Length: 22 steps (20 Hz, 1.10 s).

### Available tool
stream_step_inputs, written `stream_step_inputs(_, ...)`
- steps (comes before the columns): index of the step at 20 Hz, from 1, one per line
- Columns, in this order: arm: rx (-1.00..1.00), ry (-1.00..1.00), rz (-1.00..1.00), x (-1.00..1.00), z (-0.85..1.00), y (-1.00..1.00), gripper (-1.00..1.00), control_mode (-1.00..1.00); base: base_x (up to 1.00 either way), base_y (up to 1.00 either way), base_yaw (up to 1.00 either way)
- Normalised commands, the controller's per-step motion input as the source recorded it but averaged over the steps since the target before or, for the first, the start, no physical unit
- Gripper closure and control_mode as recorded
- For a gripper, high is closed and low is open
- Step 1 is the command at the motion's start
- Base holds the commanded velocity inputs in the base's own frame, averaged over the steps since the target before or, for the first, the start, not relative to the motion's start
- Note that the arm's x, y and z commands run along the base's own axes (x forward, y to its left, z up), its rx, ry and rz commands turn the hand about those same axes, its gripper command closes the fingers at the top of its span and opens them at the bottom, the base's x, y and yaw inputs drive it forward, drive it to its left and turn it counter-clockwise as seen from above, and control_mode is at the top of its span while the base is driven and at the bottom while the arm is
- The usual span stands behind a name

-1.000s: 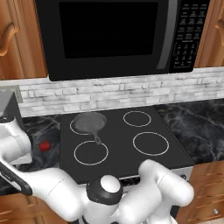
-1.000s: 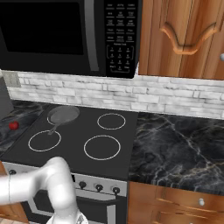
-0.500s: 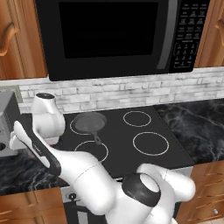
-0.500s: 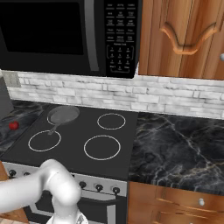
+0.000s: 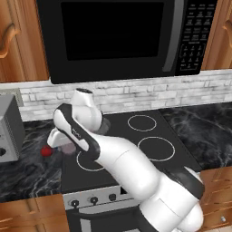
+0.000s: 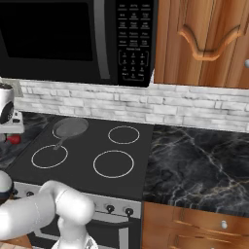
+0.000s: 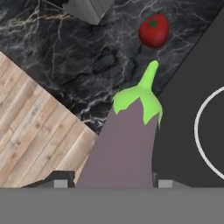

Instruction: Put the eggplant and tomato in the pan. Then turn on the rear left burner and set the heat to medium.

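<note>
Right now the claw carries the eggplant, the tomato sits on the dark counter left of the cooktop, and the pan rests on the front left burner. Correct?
Not quite. The pan rests on the rear left burner, as the right base view shows. The rest holds: in the hand view the claw carries the eggplant, and the tomato sits on the dark counter.

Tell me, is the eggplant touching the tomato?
Apart. The hand view shows bare dark counter between the eggplant's green stem tip and the tomato.

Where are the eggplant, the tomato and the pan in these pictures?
eggplant (image 7: 124,148), hand view, on its grey-purple body.
tomato (image 7: 153,30), hand view, on its red skin beside the green star.
pan (image 6: 70,128), right base view, on its round grey bowl.
</note>
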Motion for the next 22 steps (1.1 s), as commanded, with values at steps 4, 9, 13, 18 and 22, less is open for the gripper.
stream_step_inputs(4, -0.09, 0.00, 0.05, 0.26, 0.11, -0.89, 1.00, -1.00, 0.00, 0.00, 0.00)
stream_step_inputs(9, -0.08, 0.00, -0.01, 0.65, 0.20, -0.51, 1.00, -1.00, 0.00, 0.00, 0.00)
stream_step_inputs(13, -0.07, -0.10, -0.07, 0.41, 0.00, -0.25, 1.00, -1.00, 0.00, 0.00, 0.00)
stream_step_inputs(18, -0.08, -0.19, -0.02, 0.13, -0.03, -0.04, 1.00, -1.00, 0.00, 0.00, 0.00)
stream_step_inputs(22, -0.09, -0.11, 0.00, 0.03, -0.33, -0.20, 1.00, -1.00, 0.00, 0.00, 0.00)
